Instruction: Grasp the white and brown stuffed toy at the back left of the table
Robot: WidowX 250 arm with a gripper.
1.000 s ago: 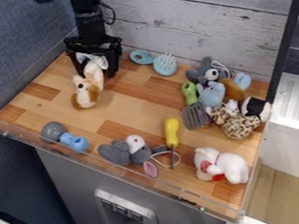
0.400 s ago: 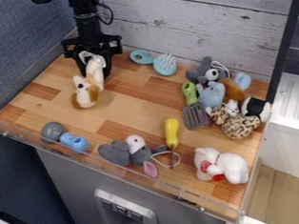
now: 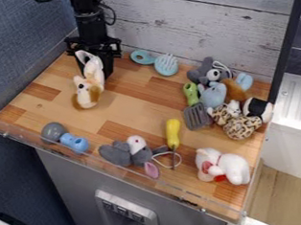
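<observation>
At the back left of the wooden surface, the gripper [image 3: 100, 71] points down, its fingers drawn in and shut on the white upper end of a brown-and-white plush toy [image 3: 88, 93]. This end stands up in front of the gripper and partly hides the fingers, while the toy's brown-eared head faces the front and rests low, at or near the wood.
Right of the gripper lie a light blue brush [image 3: 166, 65] and several plush toys around a grey spatula [image 3: 196, 116]. Nearer the front are a yellow-handled tool [image 3: 173, 132], grey plush [image 3: 126, 153], white plush [image 3: 223, 166] and blue-grey toy [image 3: 74, 142]. A clear rail edges the front.
The gripper's fingers have come closer together around the plush toy's upper end. That white end now stands taller and narrower; its head has barely moved.
</observation>
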